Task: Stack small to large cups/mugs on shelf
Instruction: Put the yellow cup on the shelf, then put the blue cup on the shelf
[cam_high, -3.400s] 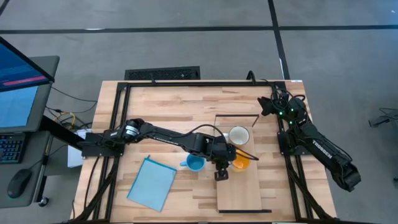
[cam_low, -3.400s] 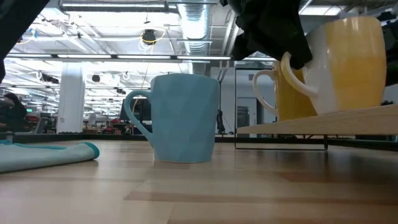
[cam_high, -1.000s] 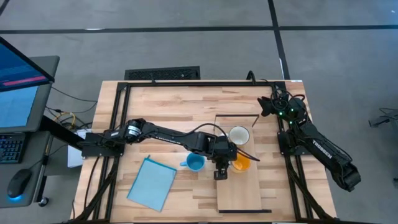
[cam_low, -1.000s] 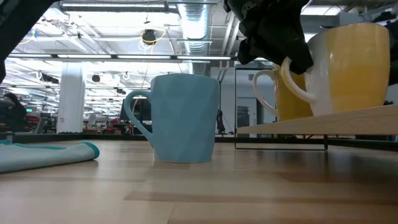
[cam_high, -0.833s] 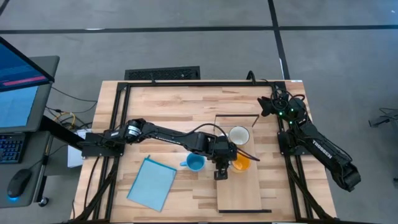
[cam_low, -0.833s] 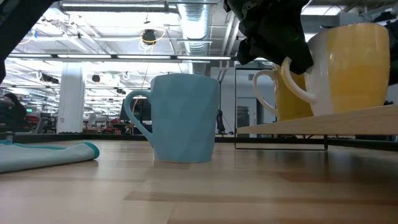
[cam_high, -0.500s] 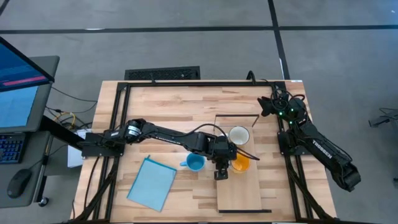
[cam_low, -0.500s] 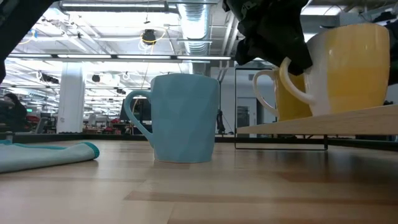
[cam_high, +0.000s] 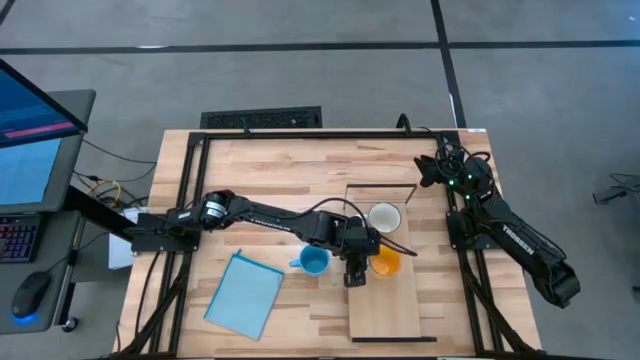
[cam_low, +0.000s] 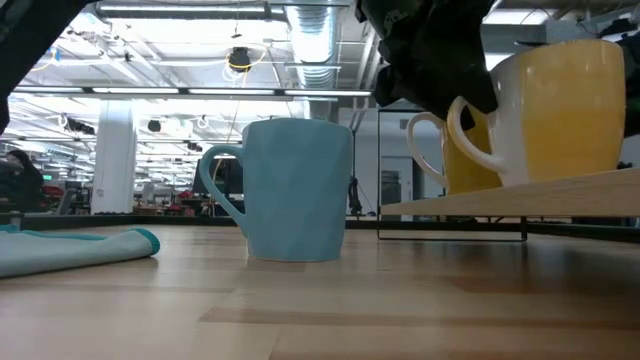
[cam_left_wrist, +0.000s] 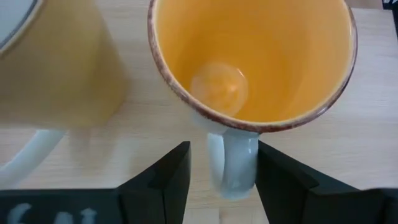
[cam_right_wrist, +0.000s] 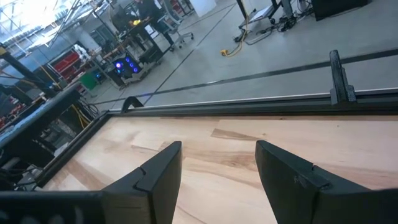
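Three mugs are in view, one of each colour. The orange mug (cam_left_wrist: 252, 59) stands upright on the shelf (cam_high: 385, 305), mouth up, its pale handle pointing left between the left gripper (cam_left_wrist: 221, 177) jaws, which stand open on either side of the handle without touching it. The cream mug (cam_high: 385, 217) stands upright on the same shelf just beyond the jaws, beside the orange one. The light blue mug (cam_high: 314, 262) sits upright on the desk (cam_high: 260, 180), off the shelf and just beside the left wrist. The shelf's long axis runs from the desk's middle to its near edge. One blue cloth (cam_high: 244, 294) lies flat farther out. The right gripper (cam_right_wrist: 214, 171) rests open at the desk's far right corner.
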